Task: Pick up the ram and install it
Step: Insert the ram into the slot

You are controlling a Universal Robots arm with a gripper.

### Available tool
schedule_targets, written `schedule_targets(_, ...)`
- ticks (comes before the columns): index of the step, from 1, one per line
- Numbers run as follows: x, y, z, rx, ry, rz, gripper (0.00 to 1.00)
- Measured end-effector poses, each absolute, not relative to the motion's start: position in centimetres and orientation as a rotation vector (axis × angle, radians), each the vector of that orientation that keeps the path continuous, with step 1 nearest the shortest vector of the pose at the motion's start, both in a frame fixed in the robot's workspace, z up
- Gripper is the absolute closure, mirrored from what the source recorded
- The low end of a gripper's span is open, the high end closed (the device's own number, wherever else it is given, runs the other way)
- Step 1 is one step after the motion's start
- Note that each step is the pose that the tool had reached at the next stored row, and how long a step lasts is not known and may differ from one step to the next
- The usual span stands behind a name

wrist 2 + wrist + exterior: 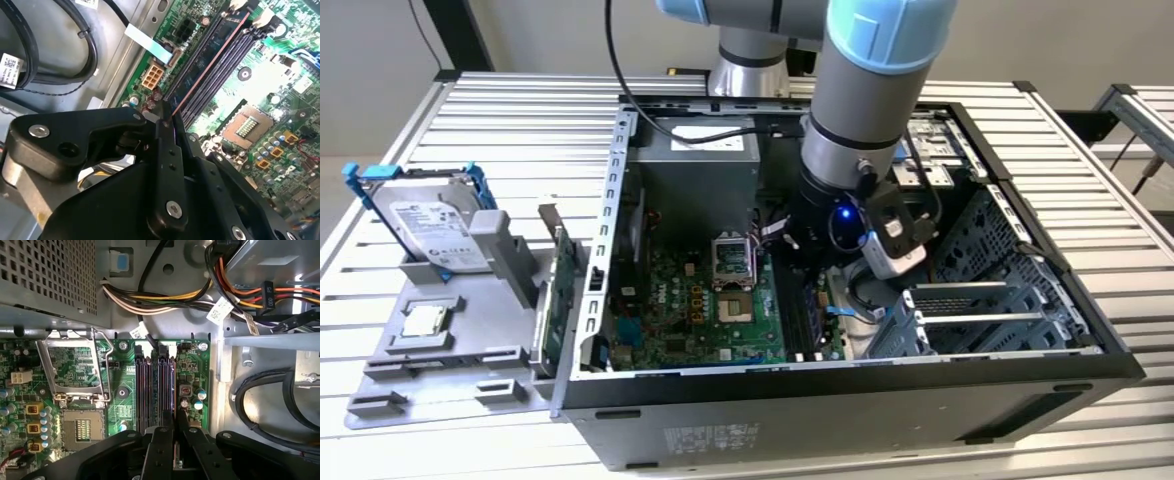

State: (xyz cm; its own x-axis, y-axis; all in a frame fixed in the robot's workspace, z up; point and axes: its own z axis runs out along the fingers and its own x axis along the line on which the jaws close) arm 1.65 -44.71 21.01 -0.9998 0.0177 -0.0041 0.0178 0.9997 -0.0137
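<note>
The slim dark ram stick (210,62), seen edge-on as a thin reddish-edged strip, stands in line with the long black memory slots (155,390) of the green motherboard (720,300) — whether it is fully seated cannot be told. The black claw (167,120) pinches its near end, fingers (160,440) pressed against the strip in both wrist views. Beside the slots sits the open silver processor socket (75,375). All this lies inside the open black computer case (854,400) on the slatted metal bench (507,110) — a grey tray (440,340) with a hard drive (434,225) stands at the exterior view's left.
</note>
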Motion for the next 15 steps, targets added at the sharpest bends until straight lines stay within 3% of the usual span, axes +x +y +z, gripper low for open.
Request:
schedule_targets(8, 1.7, -44.7, 20.5, 0.033, 3.143, -0.019, 1.00)
schedule_targets(9, 1.7, -44.6, 20.4, 0.033, 3.143, -0.015, 0.00)
schedule_targets(15, 1.7, -44.7, 22.1, 0.036, 3.148, -0.021, 0.00)
